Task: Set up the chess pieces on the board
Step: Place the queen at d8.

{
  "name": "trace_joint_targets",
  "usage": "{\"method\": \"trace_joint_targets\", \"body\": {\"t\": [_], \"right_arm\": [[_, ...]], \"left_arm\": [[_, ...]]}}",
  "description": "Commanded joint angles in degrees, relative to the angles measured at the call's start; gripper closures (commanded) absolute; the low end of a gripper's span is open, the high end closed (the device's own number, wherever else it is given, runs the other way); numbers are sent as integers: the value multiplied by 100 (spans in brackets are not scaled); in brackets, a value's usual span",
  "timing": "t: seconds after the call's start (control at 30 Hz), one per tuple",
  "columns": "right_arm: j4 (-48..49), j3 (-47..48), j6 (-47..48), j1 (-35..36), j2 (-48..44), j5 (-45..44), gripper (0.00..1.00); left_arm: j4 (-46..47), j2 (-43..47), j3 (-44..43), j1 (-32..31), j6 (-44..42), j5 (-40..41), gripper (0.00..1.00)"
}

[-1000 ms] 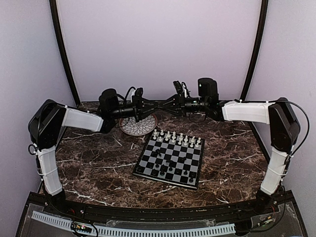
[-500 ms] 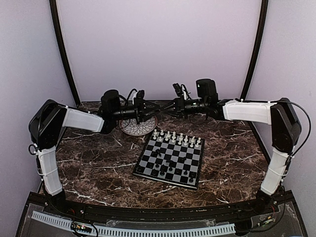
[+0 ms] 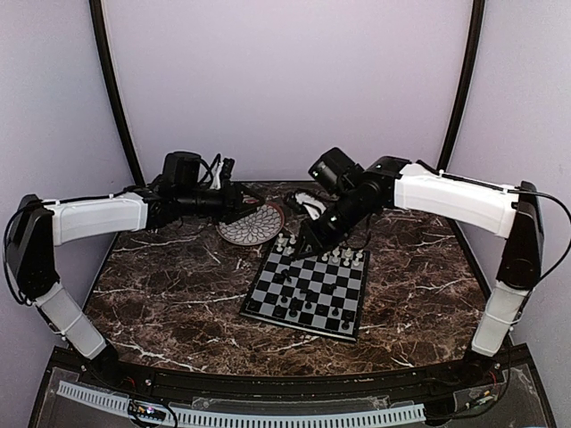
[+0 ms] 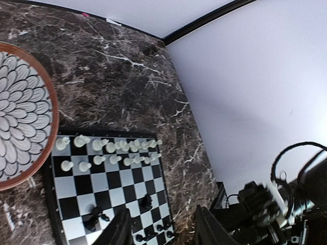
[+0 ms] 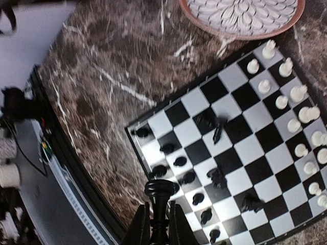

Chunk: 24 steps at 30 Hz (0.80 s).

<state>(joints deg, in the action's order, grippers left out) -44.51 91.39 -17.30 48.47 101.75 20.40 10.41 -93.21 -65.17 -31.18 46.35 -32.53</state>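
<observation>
1. Black and smooth-looking, a small turned chess piece [image 5: 157, 190] stands upright, clamped between the two fingers of the right tool [image 5: 159, 217], low in the middle of the right wrist view. From above, that tool hangs over the far edge of the board.
2. The small flat square chessboard [image 3: 308, 290] with black and silver-grey checks lies in the middle of the dark brown marbled counter [image 3: 161, 294]. A round brown-rimmed plate [image 3: 252, 225] with a white petal pattern sits just beside its upper-left corner.
3. Pale white chessmen [image 5: 282, 102] fill two rows along the board's far side, at the right of the right wrist view. The black chessmen [image 5: 189, 177] are scattered over the near half, at least one tipped over, so the black side looks unfinished.
4. The left tool [image 4: 163, 219] has its fingers apart with nothing between them, at the bottom of the left wrist view. In the overhead view it hangs above the counter near the plate.
5. Handling, as a judgement:
   - The pieces look light, stiff and slick, with narrow bases, so they should topple at a nudge.
   - The best hold is on the slim stem below the head, keeping the piece upright.
   - A piece should be set down straight onto its square, since neighbouring pieces stand close enough for a finger to knock them.
</observation>
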Motion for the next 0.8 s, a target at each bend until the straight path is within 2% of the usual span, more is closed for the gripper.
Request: {"method": "trace_joint_targets", "body": {"t": [0.0,0.27,0.77], "right_arm": [[-2016,515,619,618,419,-1046,100],[-2940,1160,630,1245,1140,-1519,100],[-3102,1540,567,1634,1964,-1733,99]], "left_arm": [[-1253,600,427,15,-828,847,56],[-1551,908,714,74,-952,1037,56],[-1799,1257,942,92,-1143,1148,56]]}}
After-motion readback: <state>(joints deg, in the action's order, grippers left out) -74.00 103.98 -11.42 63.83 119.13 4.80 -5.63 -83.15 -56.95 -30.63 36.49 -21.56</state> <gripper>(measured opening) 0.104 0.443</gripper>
